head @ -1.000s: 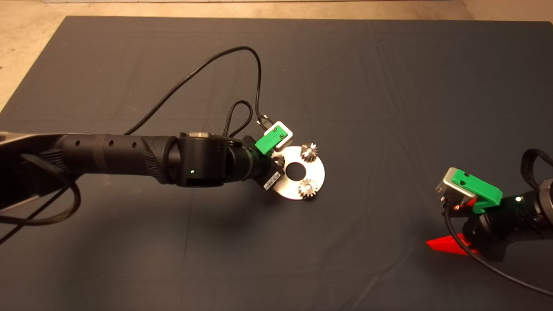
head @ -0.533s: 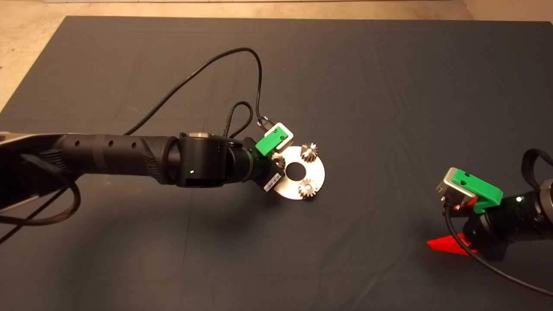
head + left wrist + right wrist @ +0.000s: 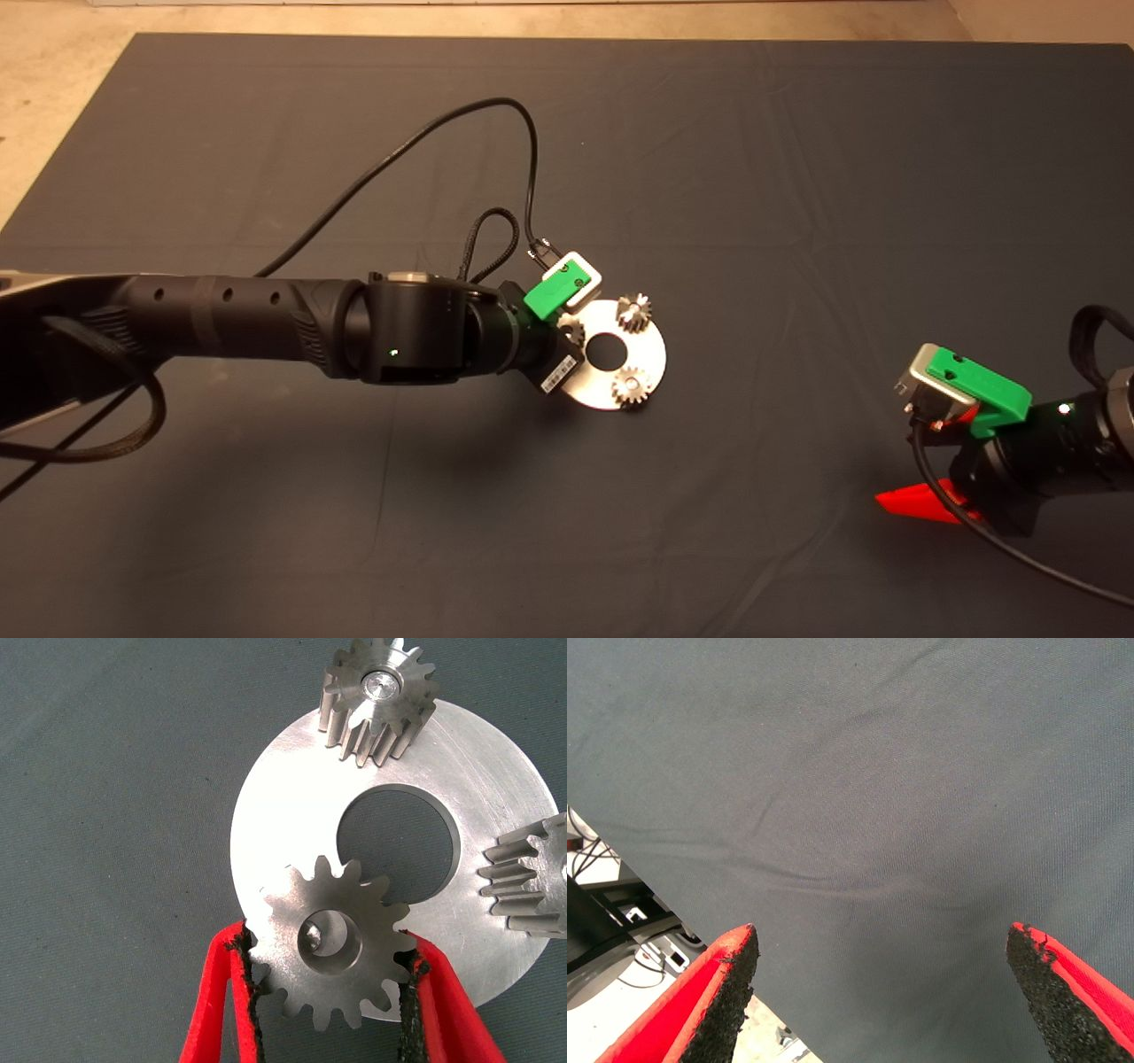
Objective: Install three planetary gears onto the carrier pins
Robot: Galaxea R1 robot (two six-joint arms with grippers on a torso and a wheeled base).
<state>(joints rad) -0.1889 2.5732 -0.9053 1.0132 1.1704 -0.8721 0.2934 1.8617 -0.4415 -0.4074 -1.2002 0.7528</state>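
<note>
A planetary gear (image 3: 332, 943) is gripped between the left pincer's (image 3: 330, 992) red fingers (image 3: 217, 992), over the disc's (image 3: 496, 806) edge; the right pincer (image 3: 877, 992), spread wide, is parked well apart.

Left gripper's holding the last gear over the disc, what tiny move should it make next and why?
Probably nudge sideways, then lower. The left gripper grips the third gear above the disc; a pin seems to show off-centre in its hole. Two other gears are already on their pins.

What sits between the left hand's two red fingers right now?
In the left wrist view, the third planetary gear sits pinched between the left hand's pads, over the silver disc.
</note>
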